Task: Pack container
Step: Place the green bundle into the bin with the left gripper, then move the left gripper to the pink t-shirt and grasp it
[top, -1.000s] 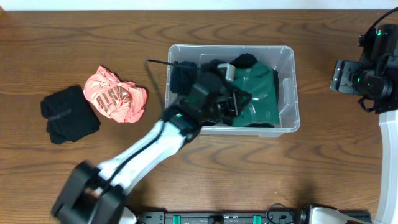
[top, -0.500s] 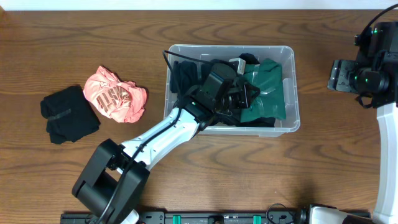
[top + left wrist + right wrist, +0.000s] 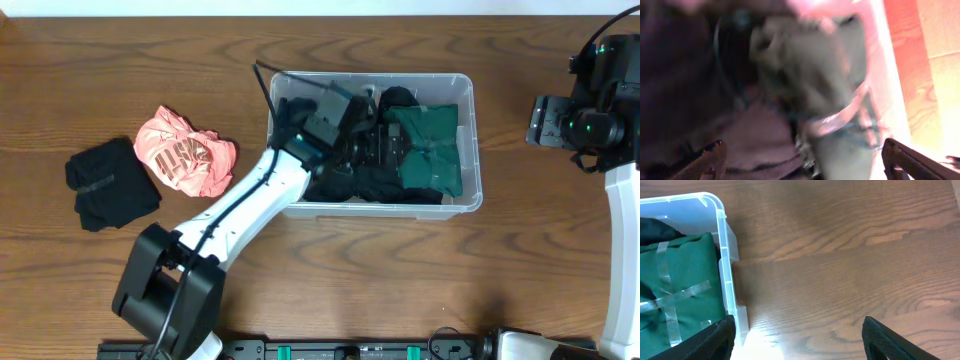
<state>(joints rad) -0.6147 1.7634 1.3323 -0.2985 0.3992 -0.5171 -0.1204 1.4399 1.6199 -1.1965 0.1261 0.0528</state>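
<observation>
- The container (image 3: 474, 120) is sitting right of centre on the table (image 3: 400, 270), its left wall partly hiding under the left arm
- The left gripper (image 3: 372, 145) is reaching inside it, jaws apart; its wrist view is showing only blur
- The right gripper (image 3: 799, 340), jaws spread wide, is hovering right of the container, the whole gripper and part of its arm showing

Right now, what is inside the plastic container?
A green garment bound with clear tape lies at the right, black clothes fill the rest, and the left gripper reaches in above them. The base of the container is covered, so anything beneath is hidden.
</observation>
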